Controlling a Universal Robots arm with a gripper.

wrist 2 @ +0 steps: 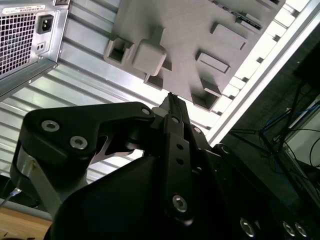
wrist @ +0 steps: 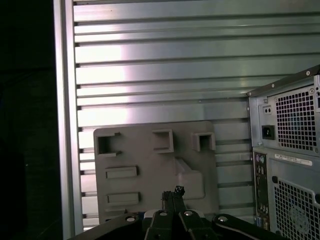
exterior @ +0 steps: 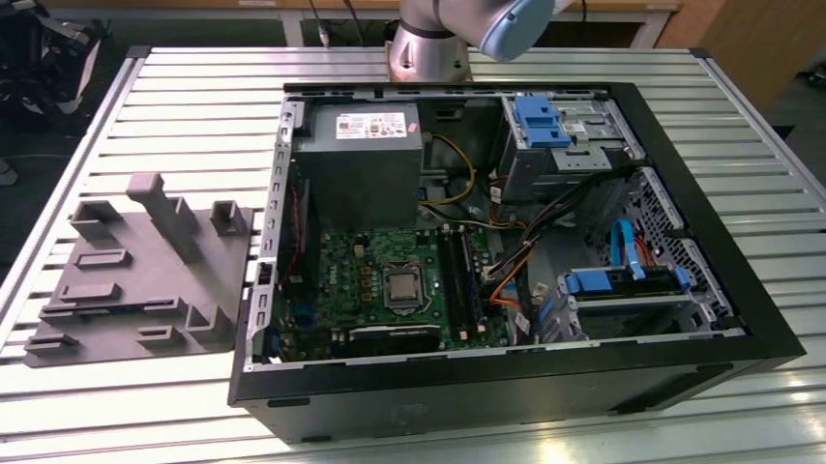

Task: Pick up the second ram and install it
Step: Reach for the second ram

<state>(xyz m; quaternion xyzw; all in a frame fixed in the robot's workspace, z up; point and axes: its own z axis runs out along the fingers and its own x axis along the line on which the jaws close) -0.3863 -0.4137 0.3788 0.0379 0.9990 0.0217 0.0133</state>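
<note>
My gripper [wrist 2: 170,97] hangs high above the grey moulded tray [wrist 2: 190,30], its two black fingers pressed together with nothing between them. In the first wrist view the gripper [wrist: 173,192] pokes up in front of the tray [wrist: 150,165], which lies on the slatted table beside the computer case. In the exterior view the tray [exterior: 142,280] sits at the left, and the long black motherboard slots [exterior: 458,275] lie inside the open case. The second ram is in the long holder of the tray.
The open computer case [exterior: 516,387] takes up the middle of the slatted metal table [exterior: 193,106]; its rear panel [wrist: 290,150] stands close to the tray. Cables and blue drive brackets [exterior: 620,280] crowd the case's right side. The arm's base [exterior: 432,48] stands behind the case.
</note>
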